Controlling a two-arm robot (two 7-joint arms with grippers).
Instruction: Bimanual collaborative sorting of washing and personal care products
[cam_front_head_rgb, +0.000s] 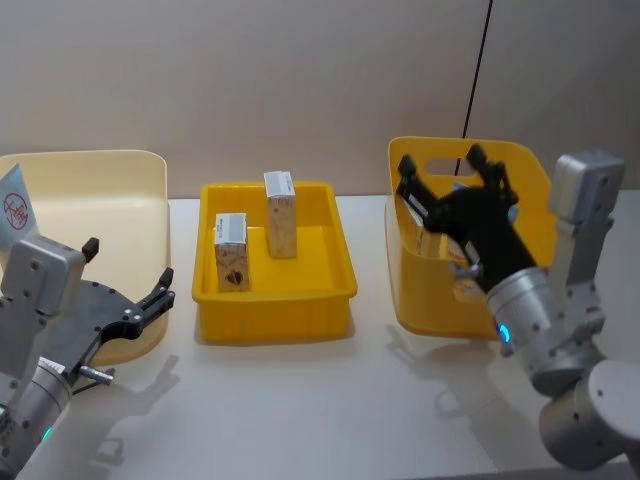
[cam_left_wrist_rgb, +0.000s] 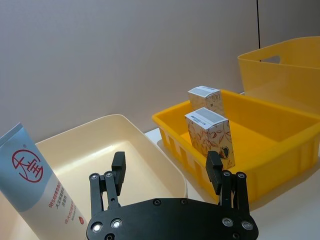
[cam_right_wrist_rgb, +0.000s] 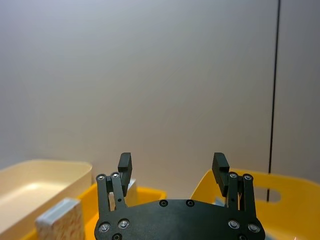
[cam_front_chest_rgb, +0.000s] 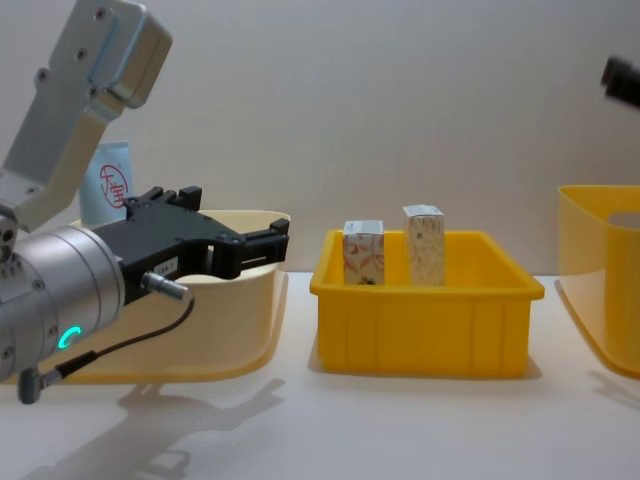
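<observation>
Left gripper (cam_front_head_rgb: 130, 285) nearest, low at the bench's (cam_front_head_rgb: 300, 400) left front, fingers (cam_left_wrist_rgb: 118, 167) spread wide, holding nothing, tips just at the front-right rim of the cream bin (cam_front_head_rgb: 110, 190). Light-blue squeeze tube (cam_left_wrist_rgb: 35, 187) with red circular logo stands tilted in that cream bin at its left side.

Two white cartons with red-brown swirl print stand upright in the shallow yellow tray (cam_front_head_rgb: 275, 295) at bench centre: front carton (cam_front_head_rgb: 231, 252) near the tray's left wall, rear carton (cam_front_head_rgb: 281, 213) just behind and right of it, a gap between them.

Right gripper (cam_front_head_rgb: 448, 172) raised over the tall yellow handled bin (cam_front_head_rgb: 440, 300) on the right, fingers (cam_right_wrist_rgb: 220, 167) apart, empty. Something lies inside that bin under the arm; can't tell what.
</observation>
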